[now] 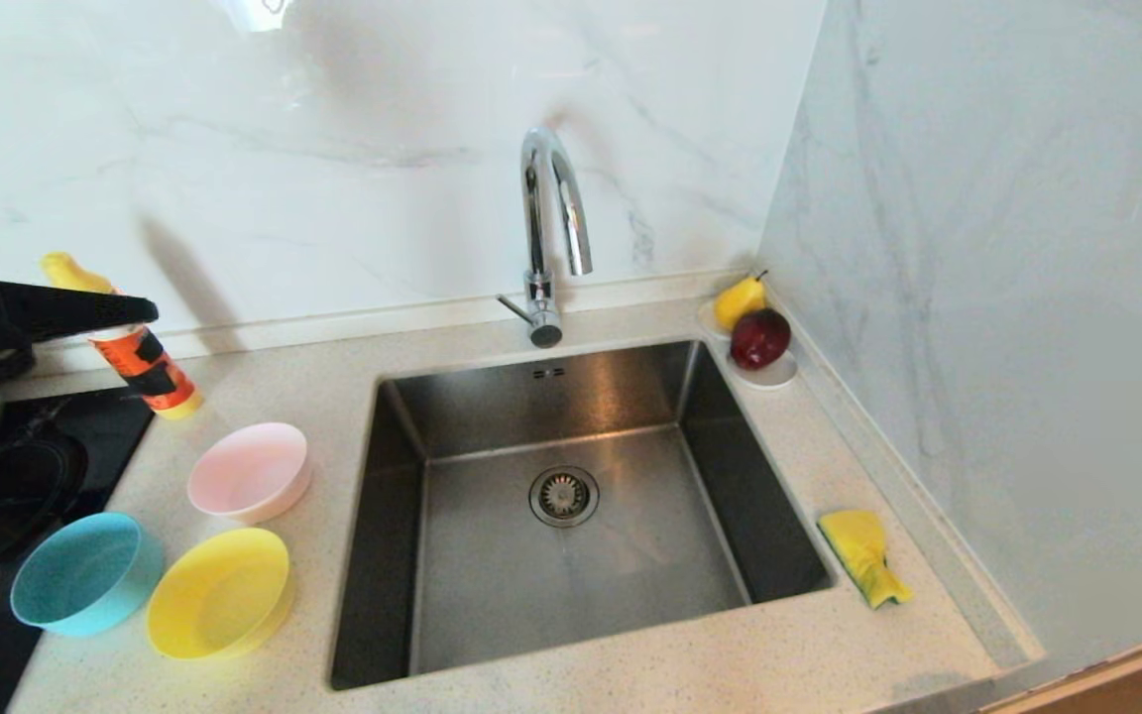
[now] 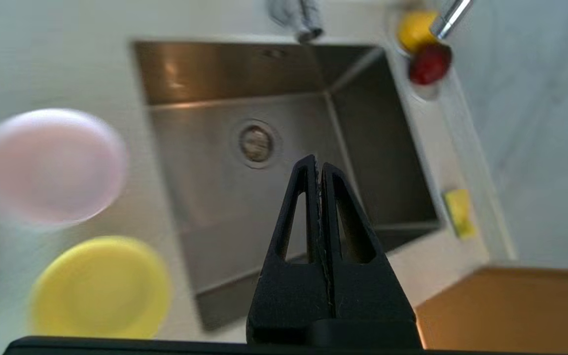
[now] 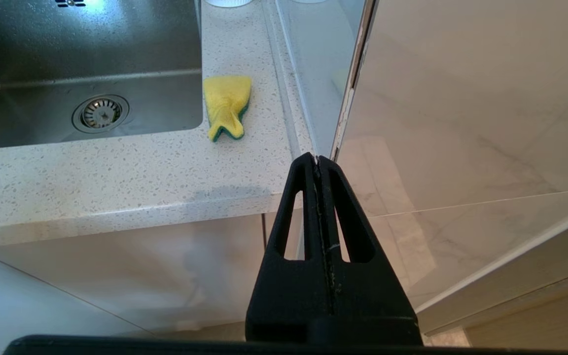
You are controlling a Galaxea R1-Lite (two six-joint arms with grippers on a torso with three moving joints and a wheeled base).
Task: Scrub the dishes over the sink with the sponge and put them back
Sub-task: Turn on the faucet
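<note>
Jaws clenched empty, left gripper (image 2: 318, 165) hangs left of sink (image 2: 284, 162); right gripper (image 3: 316, 160) clenched empty too.

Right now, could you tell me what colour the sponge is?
Yellow with a green underside, clearest in the right wrist view.

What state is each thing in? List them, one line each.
pink bowl: upright, empty, on the counter.
light blue bowl: upright, empty.
yellow bowl: upright, empty.
sponge: crumpled, lying on the counter right of the sink.
sink: dry-looking, nothing in it.
tap: not running.
left gripper: shut, empty.
right gripper: shut, empty.
</note>
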